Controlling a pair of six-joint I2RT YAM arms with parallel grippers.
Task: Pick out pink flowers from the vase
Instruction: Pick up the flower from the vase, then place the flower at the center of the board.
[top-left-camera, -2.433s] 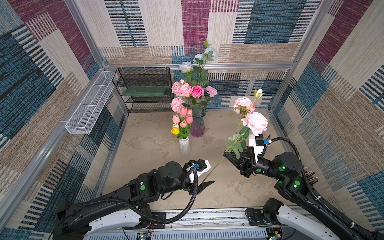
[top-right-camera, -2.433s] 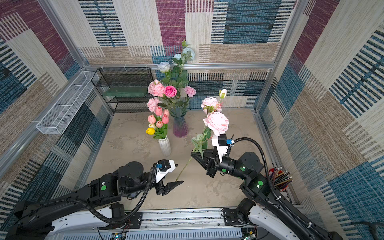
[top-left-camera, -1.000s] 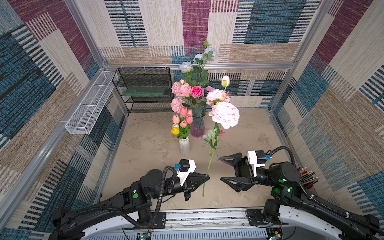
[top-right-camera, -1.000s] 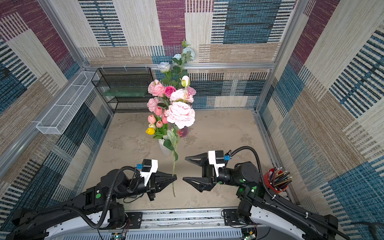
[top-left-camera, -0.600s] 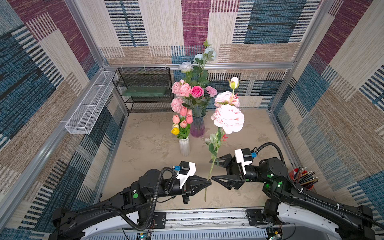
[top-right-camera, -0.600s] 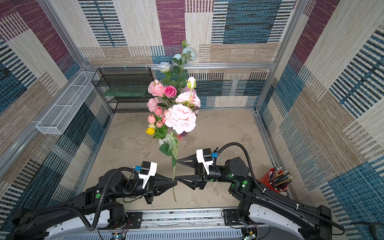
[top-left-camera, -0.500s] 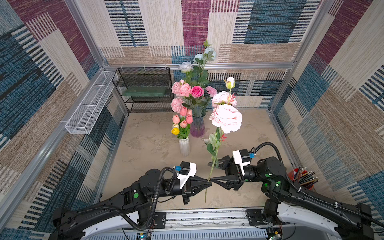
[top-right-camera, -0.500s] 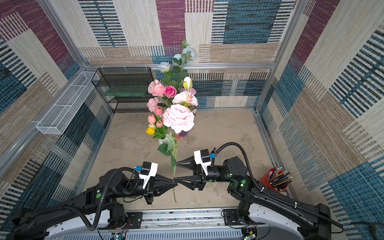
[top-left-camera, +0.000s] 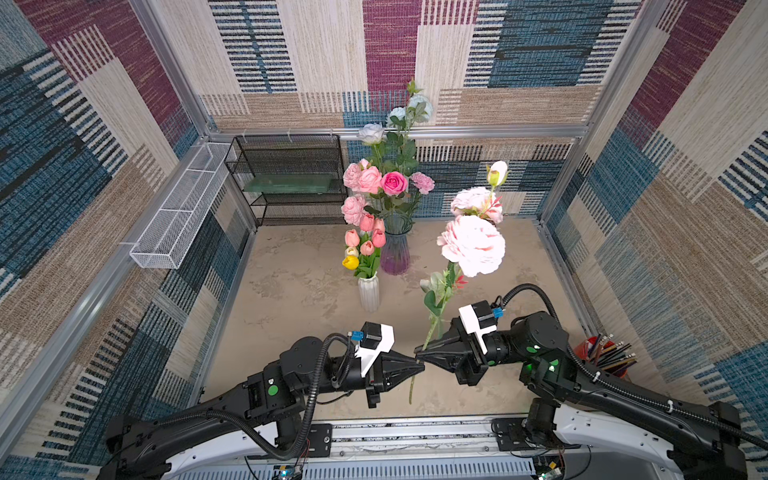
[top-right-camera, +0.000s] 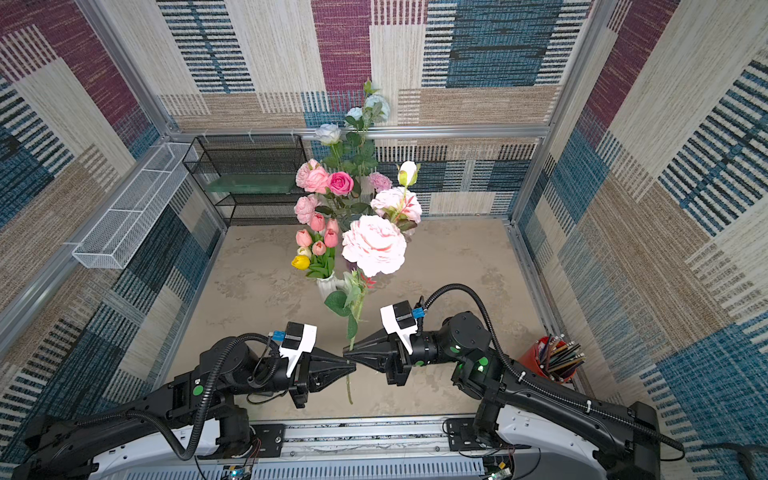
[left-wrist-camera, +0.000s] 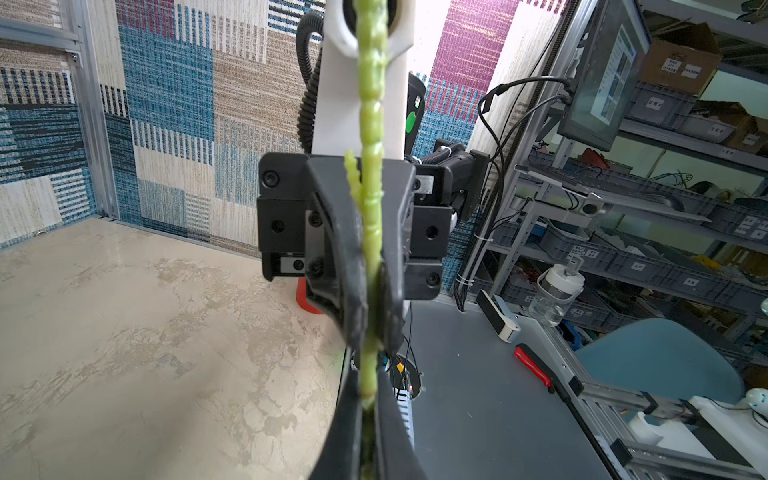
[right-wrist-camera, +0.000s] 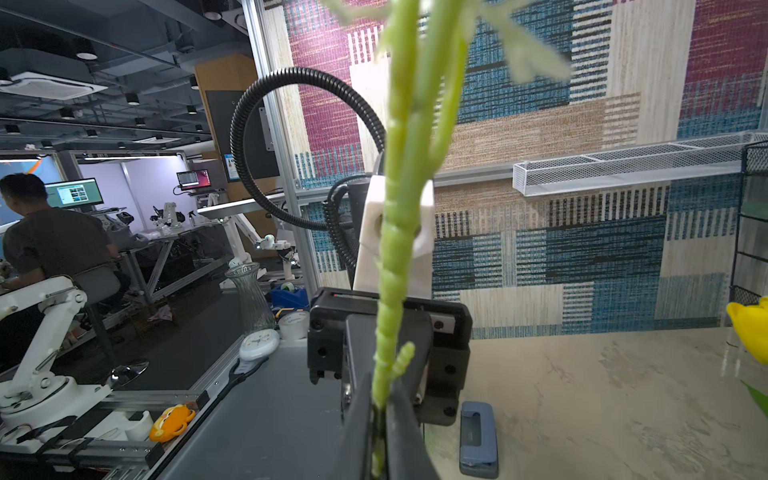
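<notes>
A pale-pink peony (top-left-camera: 471, 245) (top-right-camera: 374, 245) stands upright above the front of the table on its long green stem (top-left-camera: 432, 328) (left-wrist-camera: 371, 124) (right-wrist-camera: 397, 249). My left gripper (top-left-camera: 419, 365) (top-right-camera: 352, 365) (left-wrist-camera: 368, 415) is shut on the stem from the left. My right gripper (top-left-camera: 417, 355) (top-right-camera: 347, 355) (right-wrist-camera: 380, 424) is shut on it from the right, tip to tip with the left. More pink flowers (top-left-camera: 370, 178), among them a hot-pink rose (top-left-camera: 394, 183), stand in the purple glass vase (top-left-camera: 395, 253). Salmon-pink tulips (top-left-camera: 368, 239) fill a small white vase (top-left-camera: 369, 293).
Pale blue-white roses (top-left-camera: 372, 133) rise from the purple vase. A black wire shelf (top-left-camera: 291, 178) stands at the back left and a white wire basket (top-left-camera: 178, 212) hangs on the left wall. A red cup of pencils (top-left-camera: 602, 353) sits front right.
My right gripper has moved left from open and apart and has shut on the stem opposite the left gripper. The peony has leaned a little to the right. The left gripper has moved up a little.
</notes>
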